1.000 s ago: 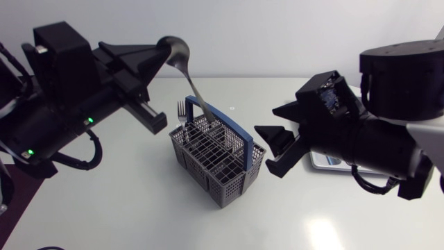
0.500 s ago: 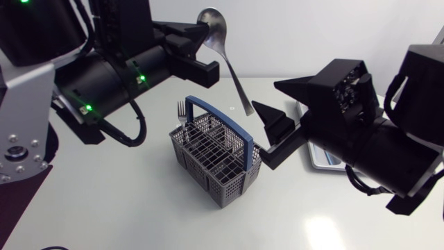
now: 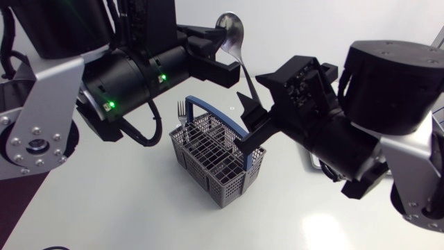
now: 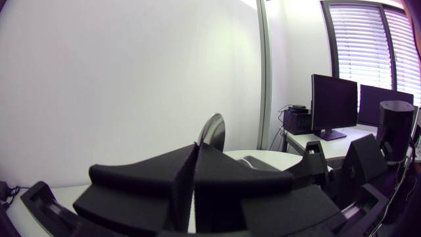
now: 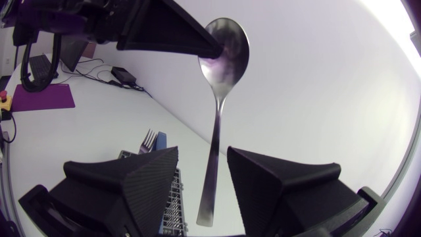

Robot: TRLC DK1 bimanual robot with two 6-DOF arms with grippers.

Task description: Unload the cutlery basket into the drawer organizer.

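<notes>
Spoon [image 3: 232, 35] hangs upright, bowl uppermost, above and just behind the cutlery basket [image 3: 218, 156], which stands on the desk [image 3: 104, 201] with a fork [image 3: 182, 111] in a corner compartment. Left gripper [image 3: 216, 42] is clamped on the spoon's bowl. Right gripper [image 5: 202, 151] is spread wide, one finger on each side of the lower handle, with a gap on both sides.

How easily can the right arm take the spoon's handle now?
Probably yes. The spoon hangs with its handle between the open fingers of the right tool, and nothing lies between them and it. The left tool holds only the bowl end.
</notes>
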